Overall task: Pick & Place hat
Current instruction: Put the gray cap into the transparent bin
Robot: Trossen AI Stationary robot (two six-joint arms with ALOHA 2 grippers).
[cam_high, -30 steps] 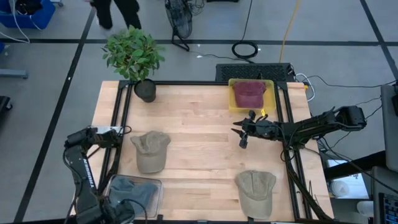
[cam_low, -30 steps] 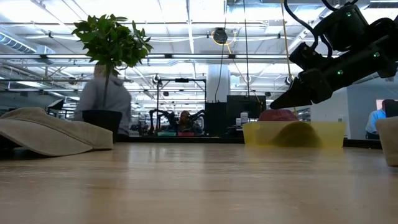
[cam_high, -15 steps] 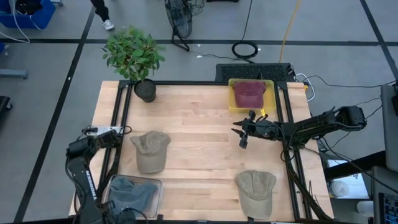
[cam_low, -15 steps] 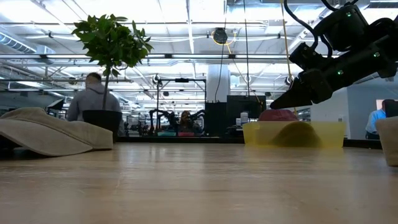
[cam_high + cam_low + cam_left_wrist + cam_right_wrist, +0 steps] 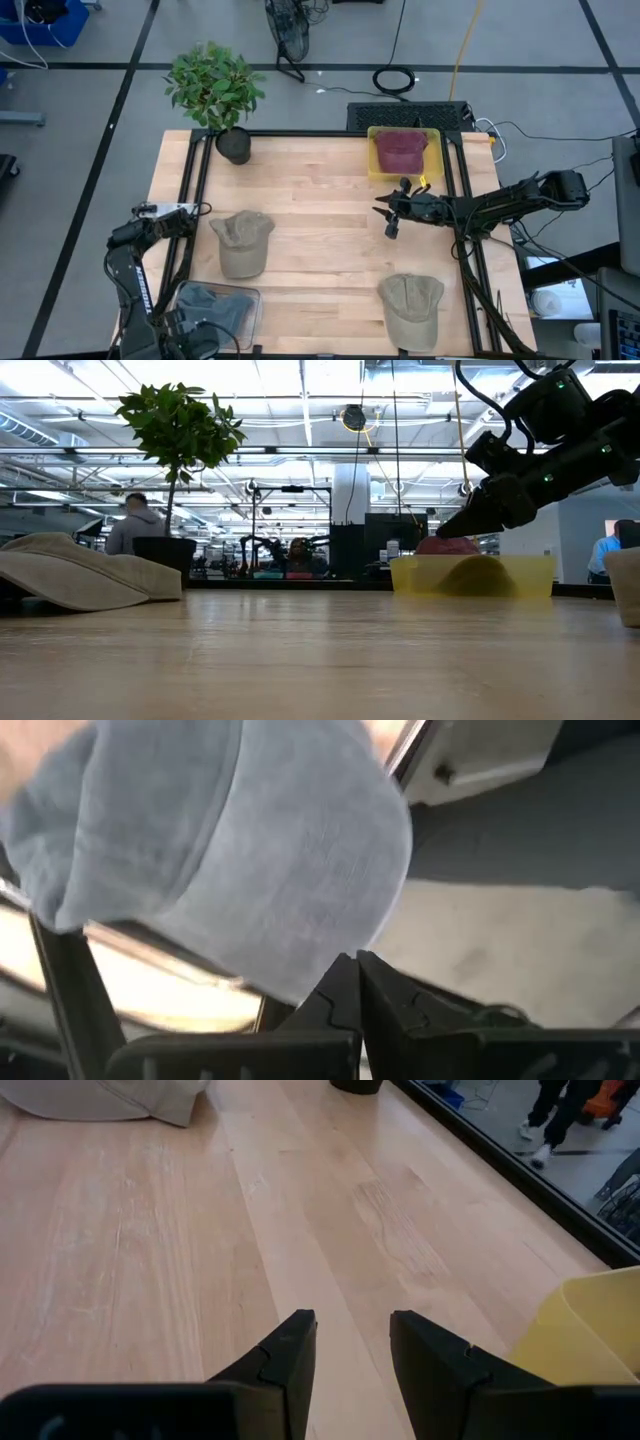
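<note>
A beige hat (image 5: 243, 243) lies flat on the table's left side, also visible as the beige hat (image 5: 70, 572) in the low view. A second beige hat (image 5: 412, 308) lies near the right near edge. A maroon hat (image 5: 400, 150) sits in a yellow bin (image 5: 433, 133) at the far right. A grey-blue hat (image 5: 215, 308) lies in a clear bin at the near left. My left gripper (image 5: 200, 338) is shut just beside the grey-blue hat (image 5: 230, 850). My right gripper (image 5: 390, 215) hovers open above bare table between the yellow bin and the second beige hat. My left gripper (image 5: 356, 962) has its shut fingertips right at the grey-blue hat's rounded edge (image 5: 300, 985). I cannot tell whether they touch it.
A potted plant (image 5: 215, 85) stands at the far left corner. Black rails (image 5: 190, 220) run along the table's left and right sides. Bare wood (image 5: 320, 210) lies in the table's middle. A person (image 5: 135, 525) shows in the room behind.
The left arm's upper links have shifted slightly at the table's left edge. The right arm has kept still. A person beyond the far edge has walked out of the high view.
</note>
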